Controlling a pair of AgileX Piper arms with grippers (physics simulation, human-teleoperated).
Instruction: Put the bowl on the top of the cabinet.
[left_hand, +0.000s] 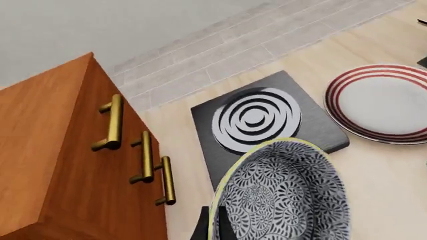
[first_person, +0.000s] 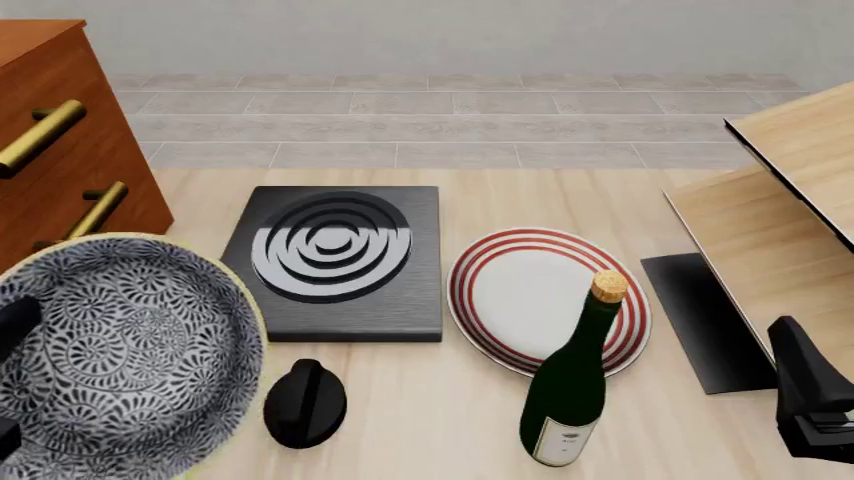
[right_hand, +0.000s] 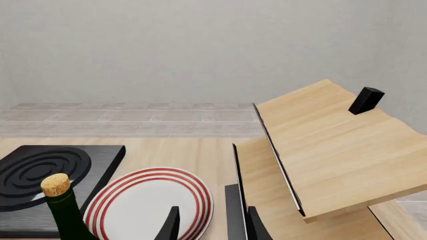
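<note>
Just beside the tall reddish-brown wooden cabinet (first_person: 60, 130), the left gripper (left_hand: 212, 227) clamps the yellow-rimmed black-and-white patterned bowl (first_person: 120, 355), held below the cabinet's top; the right gripper (right_hand: 210, 222), jaws apart, sits well away.

From my front camera, the bowl (first_person: 127, 355) fills the lower left, lifted close to the lens, with dark bits of my left arm at its left edge. The cabinet (first_person: 60, 140) stands behind it at far left. A hotplate (first_person: 336, 262) sits mid-table, a knob (first_person: 304, 403) near its front edge. The plate (first_person: 534, 295) lies right of it, partly behind a corked bottle (first_person: 574, 385). Pale shelves (first_person: 787, 210) stand at right.
</note>
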